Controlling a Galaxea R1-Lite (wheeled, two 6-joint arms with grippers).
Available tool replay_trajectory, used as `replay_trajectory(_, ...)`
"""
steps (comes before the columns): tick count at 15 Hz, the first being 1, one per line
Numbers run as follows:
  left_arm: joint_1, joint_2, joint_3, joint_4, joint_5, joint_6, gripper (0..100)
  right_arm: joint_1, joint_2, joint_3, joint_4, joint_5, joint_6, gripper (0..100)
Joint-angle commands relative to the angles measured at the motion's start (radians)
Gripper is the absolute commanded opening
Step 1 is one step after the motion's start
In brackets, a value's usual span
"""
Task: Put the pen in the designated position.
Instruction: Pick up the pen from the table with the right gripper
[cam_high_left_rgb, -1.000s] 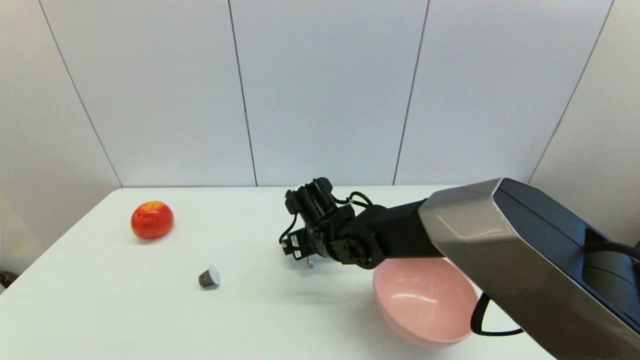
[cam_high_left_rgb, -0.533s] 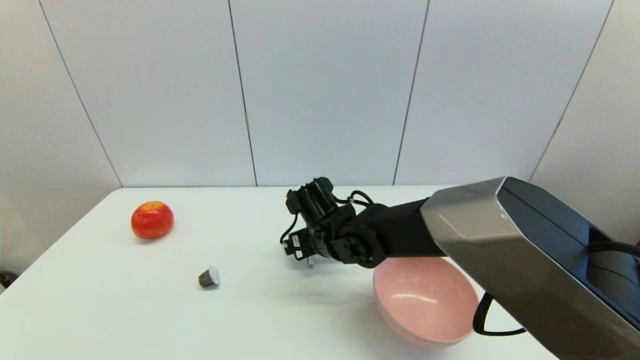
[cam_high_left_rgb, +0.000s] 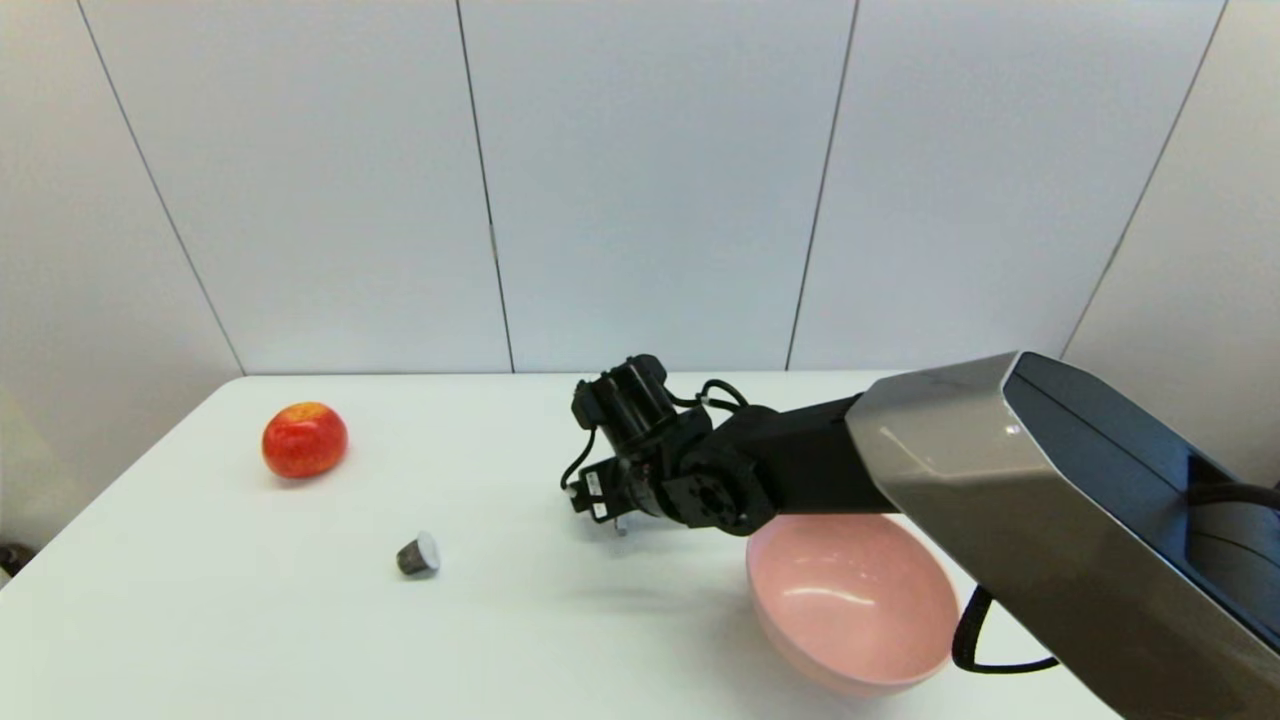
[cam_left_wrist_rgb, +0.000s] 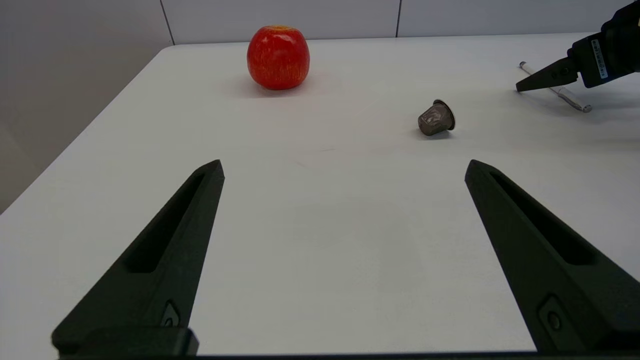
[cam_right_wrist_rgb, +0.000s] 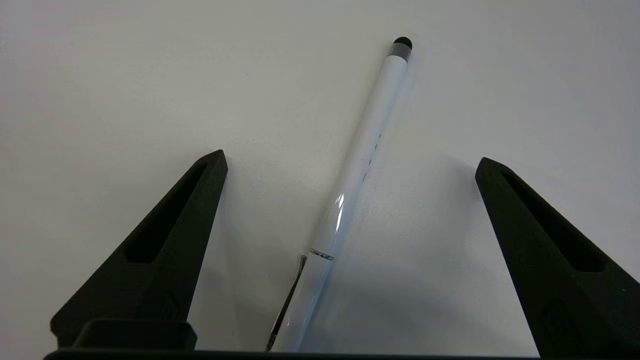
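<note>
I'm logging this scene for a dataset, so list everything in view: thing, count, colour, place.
pen: one, white with a dark tip and a silvery clip, lying flat on the table between the right gripper's open fingers, untouched
apple: one, red, far left of the table
capsule-like cup: one, dark brown with a pale foil face, on its side, between the apple and the bowl
bowl: one, pink, near right of the table, partly under the right arm
table: one, white
wall panels: pale grey, behind the table
right gripper: black, open, low over the pen at mid-table
left gripper: black, open, parked over the table's near left
</note>
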Motion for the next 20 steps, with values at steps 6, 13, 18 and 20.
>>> replay_trajectory(6, 0.000, 0.001, 0.000, 0.000, 0.000, 0.000, 100, 0.011, 0.015, -0.006, 0.007, 0.003, 0.066, 100)
replay_trajectory(13, 0.000, 0.001, 0.000, 0.000, 0.000, 0.000, 100, 0.011, 0.017, -0.012, 0.030, 0.002, 0.071, 100)
replay_trajectory(18, 0.000, 0.001, 0.000, 0.000, 0.000, 0.000, 100, 0.011, 0.027, -0.034, 0.028, -0.001, 0.068, 100)
replay_trajectory(20, 0.000, 0.001, 0.000, 0.000, 0.000, 0.000, 100, 0.009, 0.029, -0.035, 0.028, -0.001, 0.068, 100)
